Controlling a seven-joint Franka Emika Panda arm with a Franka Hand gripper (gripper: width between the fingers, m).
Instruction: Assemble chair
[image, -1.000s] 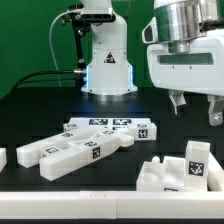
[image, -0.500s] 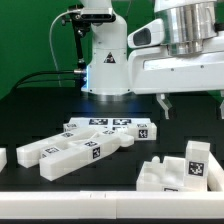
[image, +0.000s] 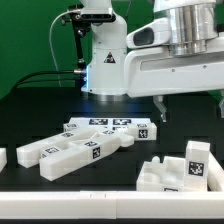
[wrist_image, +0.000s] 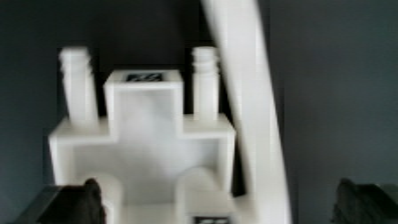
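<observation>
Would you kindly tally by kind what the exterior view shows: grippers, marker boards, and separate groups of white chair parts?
Gripper: 1
Marker board: 1
Chair-part groups: 3 (exterior view's left edge piece, middle pile, exterior view's right piece)
Total: 5

The arm (image: 104, 55) stands upright at the back, and its gripper (image: 190, 104) hangs in front, pointing straight down, with both fingers (image: 160, 106) spread wide apart, holding nothing.
</observation>
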